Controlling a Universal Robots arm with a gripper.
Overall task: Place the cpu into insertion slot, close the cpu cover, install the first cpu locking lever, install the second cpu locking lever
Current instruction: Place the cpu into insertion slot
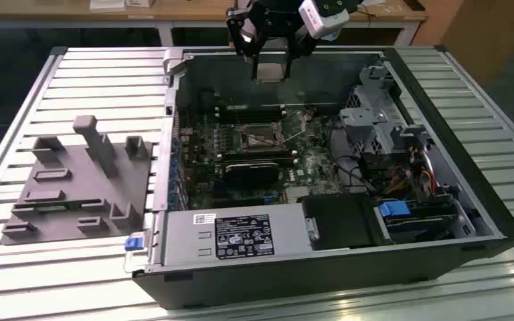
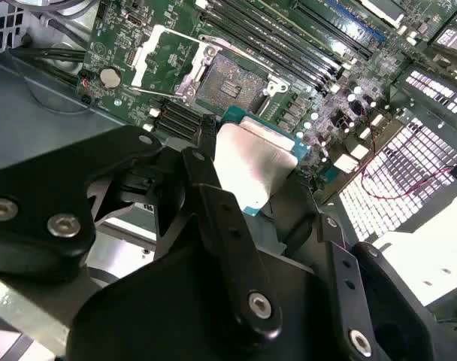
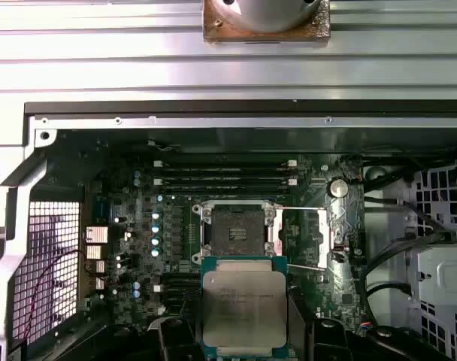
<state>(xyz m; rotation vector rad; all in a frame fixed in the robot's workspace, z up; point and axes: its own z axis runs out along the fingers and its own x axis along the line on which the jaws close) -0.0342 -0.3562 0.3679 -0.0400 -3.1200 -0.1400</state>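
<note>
My gripper [image 1: 270, 72] hangs above the back of the open computer case [image 1: 471, 200], shut on the cpu [image 3: 243, 304]. The cpu is a square chip with a dull silver top and a green edge, pinched by its sides between black fingers [image 2: 206, 177]. In both wrist views it hovers over the motherboard, apart from it. Just beyond it lies the insertion slot [image 3: 238, 232], bare, dark and silver-rimmed, also in the second wrist view [image 2: 228, 83] and the exterior view [image 1: 259, 137]. The cpu cover [image 3: 319, 237] is swung open beside the slot [image 2: 161, 56]. Thin wire levers [image 3: 300, 208] stand released.
Long black memory slots [image 3: 225, 177] run beside the socket. A black block [image 1: 249, 172] sits nearer the front, then a power supply [image 1: 235, 237]. A drive cage [image 1: 391, 127] and cables fill the exterior view's right. A grey fixture plate [image 1: 83, 180] lies outside the case.
</note>
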